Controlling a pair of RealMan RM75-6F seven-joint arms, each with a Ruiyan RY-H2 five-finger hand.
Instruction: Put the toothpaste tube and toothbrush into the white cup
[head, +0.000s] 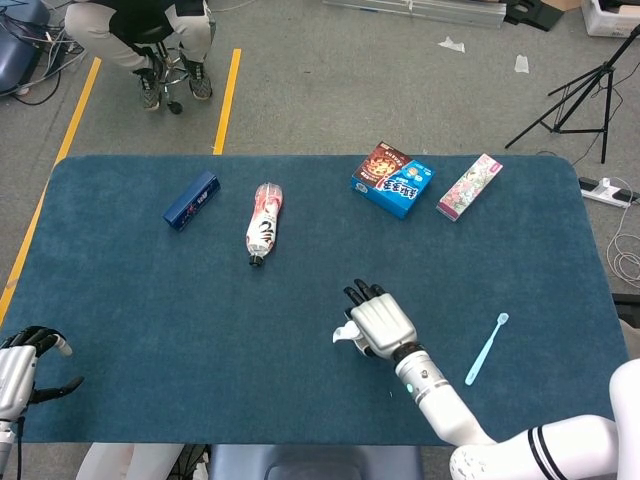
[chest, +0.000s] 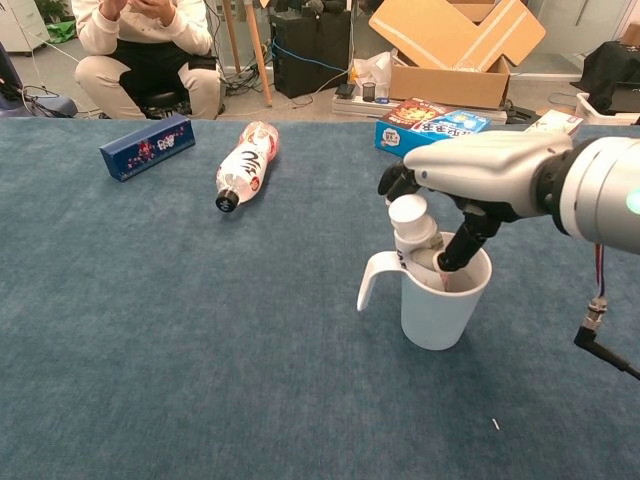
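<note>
Now we hold the toothpaste tube (chest: 412, 228) in our right hand (chest: 470, 172), its lower end already inside the white cup (chest: 440, 305); we should ease the fingers apart gently so the tube leans on the rim without tipping the cup. Our left hand (head: 22, 372) idles open, near left. We count one tube, one cup, one toothbrush (head: 486, 349) lying right of the cup

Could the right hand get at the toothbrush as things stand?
Probably not yet: the right hand holds the toothpaste tube in the white cup. The toothbrush lies unobstructed nearby on its right.
</note>
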